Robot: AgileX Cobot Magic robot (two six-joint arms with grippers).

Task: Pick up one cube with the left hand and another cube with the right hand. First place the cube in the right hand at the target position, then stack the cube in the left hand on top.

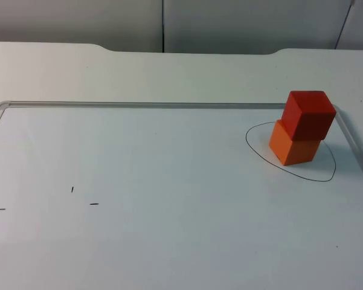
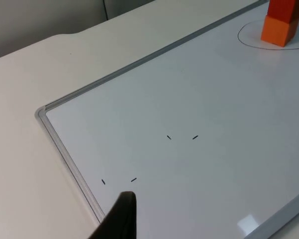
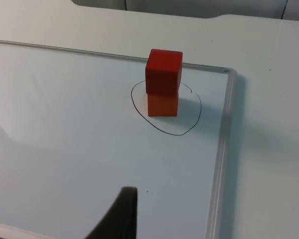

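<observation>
red cube (image 1: 310, 115): 1 | orange cube (image 1: 294, 147): 1 | whiteboard (image 1: 139, 199): 1 | drawn outline (image 1: 326, 179): 1

All I see of my arms is one black, tapered fingertip (image 2: 120, 219) per wrist view, matte (image 3: 122, 215).

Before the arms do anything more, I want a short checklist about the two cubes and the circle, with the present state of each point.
1. Orange cube inside the drawn circle on the whiteboard: ok.
2. Red cube on top of the orange cube: ok.
3. Red cube squarely aligned: not ok; in the top view it sits turned and shifted toward the board's right edge.
4. Stack upright, not falling: ok.
5. Both claws clear of the stack: ok; the left claw's fingertip and the right claw's fingertip stand apart from it.
6. Claws open: cannot tell.
</observation>
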